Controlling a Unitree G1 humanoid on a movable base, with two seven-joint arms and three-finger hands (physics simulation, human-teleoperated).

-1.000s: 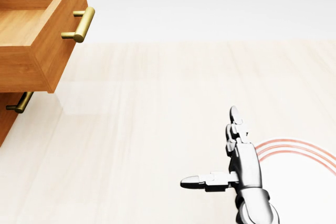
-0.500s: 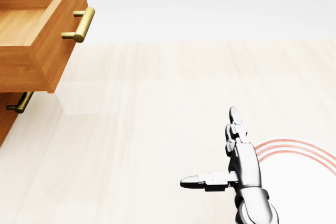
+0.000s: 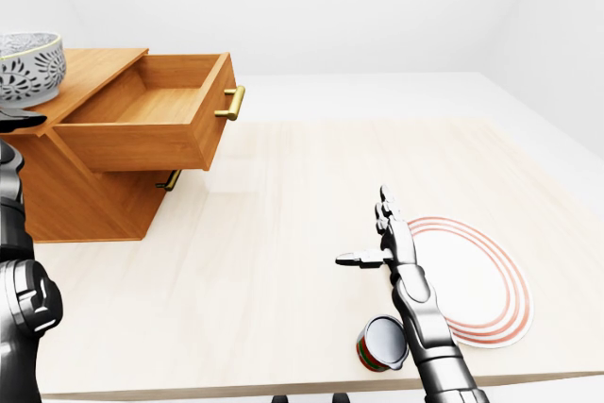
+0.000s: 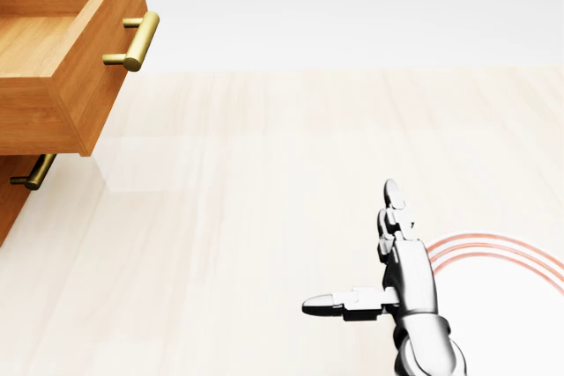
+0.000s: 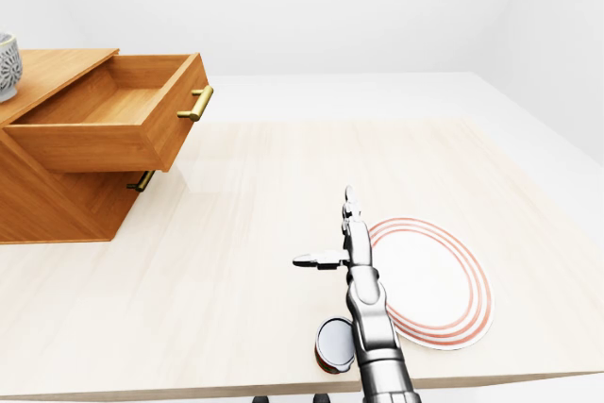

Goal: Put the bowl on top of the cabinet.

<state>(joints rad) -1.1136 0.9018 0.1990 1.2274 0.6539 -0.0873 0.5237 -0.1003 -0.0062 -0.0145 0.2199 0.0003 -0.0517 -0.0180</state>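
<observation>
The white bowl (image 3: 28, 68) with a cut-out pattern shows at the left edge of the left-eye view, over the top of the wooden cabinet (image 3: 90, 73); only its rim (image 5: 5, 63) shows in the right-eye view. A dark part of my left hand (image 3: 17, 120) sits just under the bowl, and its fingers are mostly cut off by the frame. My left arm (image 3: 19, 290) rises along that edge. My right gripper (image 3: 363, 226) hovers open over the table beside the plate, thumb pointing left, holding nothing.
The cabinet's top drawer (image 3: 151, 125) is pulled out and empty, with a brass handle (image 3: 232, 103); a lower handle (image 3: 170, 180) shows beneath it. A red-ringed white plate (image 3: 472, 276) and a tipped can (image 3: 382, 342) lie near the table's bottom edge.
</observation>
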